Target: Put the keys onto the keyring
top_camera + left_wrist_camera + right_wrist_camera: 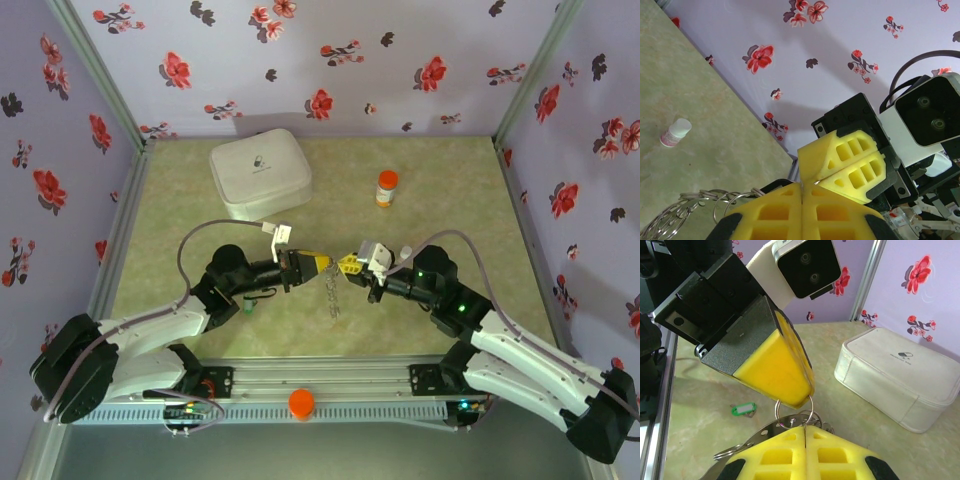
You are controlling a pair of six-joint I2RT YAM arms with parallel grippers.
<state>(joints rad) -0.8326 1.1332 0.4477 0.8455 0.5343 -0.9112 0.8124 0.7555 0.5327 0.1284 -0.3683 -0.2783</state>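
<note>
Top view: left claw (316, 263) and right claw (350, 265) meet tip to tip mid-table. Both are pinched shut on the keyring (333, 296), a floppy string of thin metal loops dangling between them.

Left wrist: squishy yellow foam pads (765, 217) pressed flat together, shiny loops spilling out sideways.

Right wrist: green key (743, 410) lies on the mottled mat (700, 390), not threaded. Looks like they're just prying a loop open, so next one claw has to let go and fetch that key.

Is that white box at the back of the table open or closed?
Closed. The white box has its lid sitting flat, and the seam running round its side shows no gap. What is inside cannot be told.
</note>
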